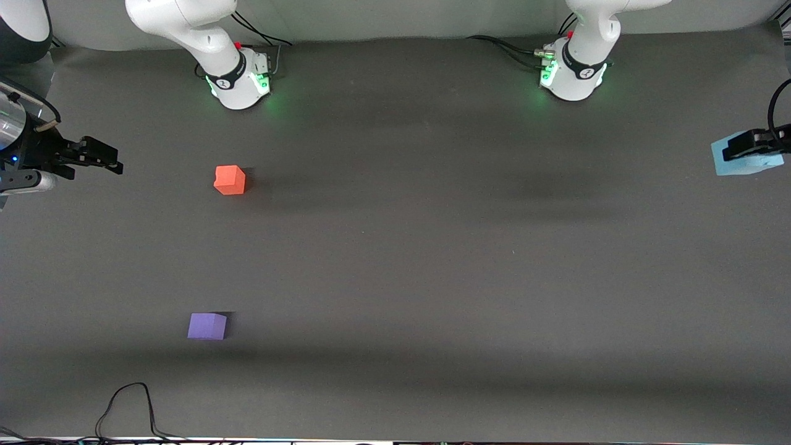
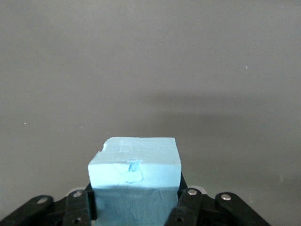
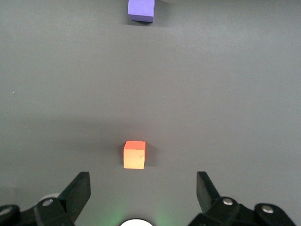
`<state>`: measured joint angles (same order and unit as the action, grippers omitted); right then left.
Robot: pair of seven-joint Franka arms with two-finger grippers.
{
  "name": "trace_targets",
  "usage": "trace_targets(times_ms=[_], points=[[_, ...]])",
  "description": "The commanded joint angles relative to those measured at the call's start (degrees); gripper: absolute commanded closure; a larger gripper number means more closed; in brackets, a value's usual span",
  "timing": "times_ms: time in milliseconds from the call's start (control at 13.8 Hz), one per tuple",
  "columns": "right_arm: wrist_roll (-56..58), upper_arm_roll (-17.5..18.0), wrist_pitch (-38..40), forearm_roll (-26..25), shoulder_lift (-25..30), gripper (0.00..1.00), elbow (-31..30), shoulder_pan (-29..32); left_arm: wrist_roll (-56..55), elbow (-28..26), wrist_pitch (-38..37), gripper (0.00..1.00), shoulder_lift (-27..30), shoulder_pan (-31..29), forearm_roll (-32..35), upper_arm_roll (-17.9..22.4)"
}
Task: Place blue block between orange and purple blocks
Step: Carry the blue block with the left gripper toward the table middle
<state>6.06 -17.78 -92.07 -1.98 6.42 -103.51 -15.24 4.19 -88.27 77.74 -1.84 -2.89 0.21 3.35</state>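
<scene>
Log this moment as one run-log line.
left claw: shut on sky-blue foam cube | right claw: open, waiting | orange cube, purple cube: apart on table

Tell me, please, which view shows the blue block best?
The left wrist view: the blue block fills the foreground, clamped in the left gripper, its dented top face plain. The front view catches it only at the frame's edge, partly hidden by the gripper. The right wrist view does not show it.

Table (image 1: 432, 259): flat top under a dark grey matte cover.
Orange block (image 1: 230, 180): on the cover, toward the right arm's end.
Purple block (image 1: 207, 326): on the cover, well apart from the orange block, nearer the front camera.
Black cable (image 1: 126, 408): loops on the cover, nearer the camera than the purple block.
</scene>
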Motion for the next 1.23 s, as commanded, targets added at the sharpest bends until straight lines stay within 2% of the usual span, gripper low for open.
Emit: trace_targets(times_ms=[0,289,434,506,651,723,868,1157], points=[[1.5,0.2,0.6,0.0,0.7,0.0,0.1,-0.5,-9.9,1.2,-1.5,0.67,-0.2,4.2,0.0,-4.0],[1.5,0.1,0.6,0.0,0.8,0.0,0.1,-0.6,-32.6,3.5,2.0,0.67,-3.5,9.6,-1.0,-16.1],[1.5,0.1,0.7,0.0,1.0,0.0,0.1,-0.6,-46.0,8.3,2.8,0.67,-8.7,13.4,-1.0,-22.0],[1.5,0.2,0.7,0.0,1.0,0.0,0.1,-0.7,-51.9,12.5,2.8,0.67,-12.4,15.9,-0.9,-24.0],[1.4,0.2,0.5,0.0,0.8,0.0,0.1,-1.0,-62.4,21.5,4.2,0.67,-20.4,23.0,-0.7,-24.5],[1.4,0.2,0.5,0.0,0.7,0.0,0.1,-1.0,-65.8,24.3,5.1,0.67,-23.2,25.8,-0.6,-24.5],[1.4,0.2,0.4,0.0,0.9,0.0,0.1,-1.1,-70.7,25.3,9.1,0.67,-26.1,30.4,0.3,-24.2],[1.4,0.3,-0.1,0.1,0.3,0.0,0.6,-1.2,-70.0,23.2,11.7,0.66,-32.7,33.4,4.7,-24.2]])
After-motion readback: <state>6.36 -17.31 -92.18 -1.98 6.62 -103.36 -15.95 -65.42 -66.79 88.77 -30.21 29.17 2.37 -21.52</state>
